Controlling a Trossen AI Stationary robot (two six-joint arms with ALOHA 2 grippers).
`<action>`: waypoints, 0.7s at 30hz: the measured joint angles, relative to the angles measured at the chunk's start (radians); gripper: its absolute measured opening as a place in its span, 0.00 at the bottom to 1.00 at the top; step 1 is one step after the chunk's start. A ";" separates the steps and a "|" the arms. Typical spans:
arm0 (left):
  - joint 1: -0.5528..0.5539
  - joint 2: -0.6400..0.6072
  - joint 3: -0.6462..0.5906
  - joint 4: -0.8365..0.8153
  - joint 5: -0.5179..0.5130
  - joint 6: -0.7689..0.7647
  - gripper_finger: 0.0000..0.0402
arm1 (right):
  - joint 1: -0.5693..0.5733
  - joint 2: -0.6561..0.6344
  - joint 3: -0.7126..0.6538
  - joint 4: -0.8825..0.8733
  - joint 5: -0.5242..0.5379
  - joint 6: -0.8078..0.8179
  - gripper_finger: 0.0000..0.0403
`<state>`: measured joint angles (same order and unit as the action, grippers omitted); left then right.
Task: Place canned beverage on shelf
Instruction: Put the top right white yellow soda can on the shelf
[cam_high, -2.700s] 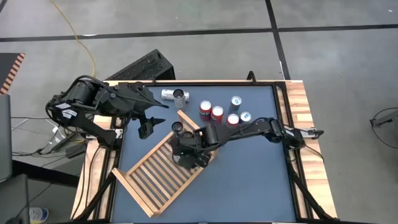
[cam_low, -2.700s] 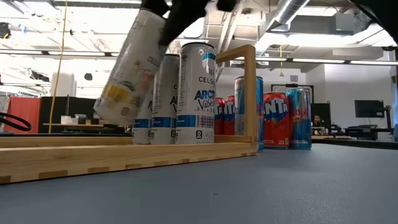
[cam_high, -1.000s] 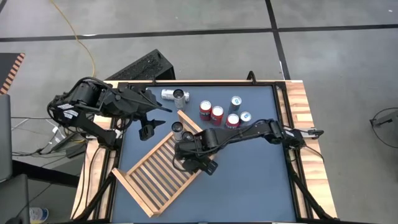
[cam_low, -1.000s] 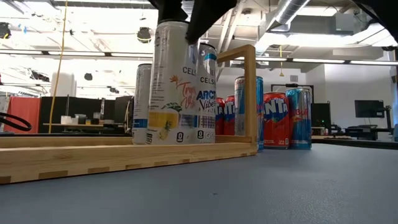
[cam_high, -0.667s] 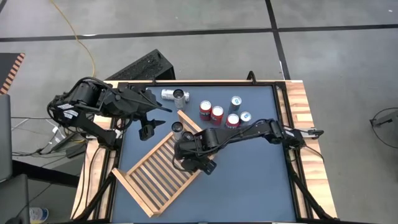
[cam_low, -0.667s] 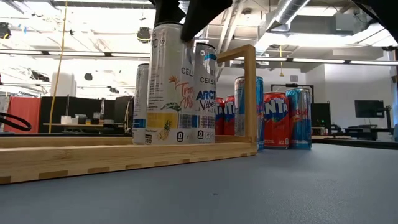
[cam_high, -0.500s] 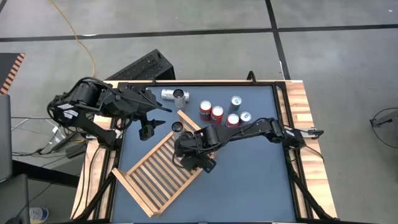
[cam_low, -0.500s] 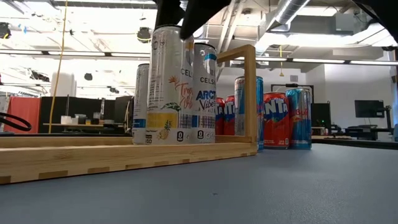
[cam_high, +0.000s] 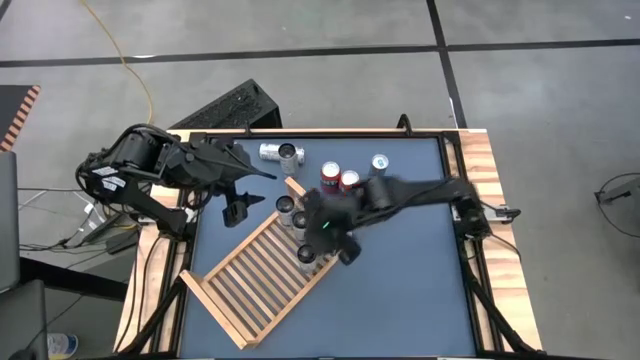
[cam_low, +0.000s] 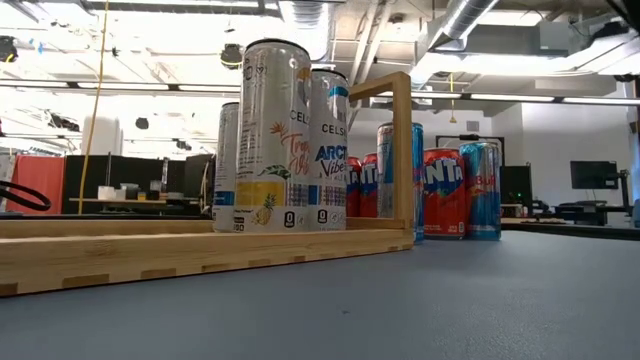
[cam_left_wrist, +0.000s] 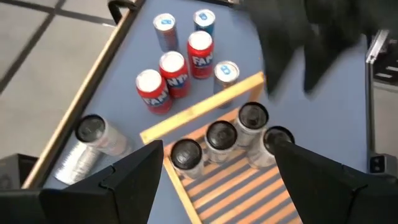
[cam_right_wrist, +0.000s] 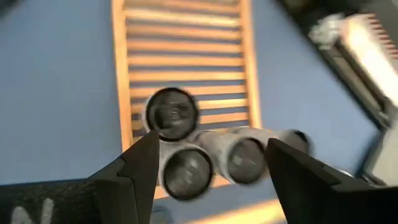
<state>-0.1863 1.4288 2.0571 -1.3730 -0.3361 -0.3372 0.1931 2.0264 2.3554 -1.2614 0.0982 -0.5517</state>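
**Item 1, right gripper** (cam_right_wrist: 211, 144): mine. Its jaws are apart and empty, and it hovers above the framed end of the shelf.

**Item 2, tall white drinks can with pineapple print** (cam_low: 265, 135): it stands upright on the slats, free of my fingers and close beside three other slim cans (cam_left_wrist: 221, 137).

**Item 3, light wooden slatted shelf with raised frame** (cam_high: 250, 285): it lies flat and skewed on the blue table (cam_high: 400, 290).

**Item 4, left gripper** (cam_high: 235, 208): its jaws are apart and empty. It waits near the shelf's far corner.

**Item 5, stock off the shelf:** red and blue upright cans (cam_high: 345, 180), and one silver can lying on its side (cam_high: 280, 153).

**Handling note:** I judge the placing done and the step in hand to be getting clear. I should keep the fingers wide and rise straight before swinging toward the red cans. The slim cans stand packed together, so a sideways brush could topple the row.
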 joint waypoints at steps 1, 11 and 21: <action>-0.010 0.000 -0.004 -0.003 0.001 -0.012 0.74 | -0.010 -0.031 0.000 -0.009 0.007 0.029 0.64; -0.123 -0.006 -0.342 0.366 -0.041 -0.001 0.74 | -0.103 -0.291 0.002 -0.086 0.018 0.258 0.64; -0.146 -0.024 -0.740 0.894 -0.022 -0.007 0.74 | -0.124 -0.460 0.002 -0.162 0.015 0.267 0.64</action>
<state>-0.3327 1.4044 1.3166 -0.4788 -0.3584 -0.3438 0.0687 1.5662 2.3569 -1.4233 0.1129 -0.2848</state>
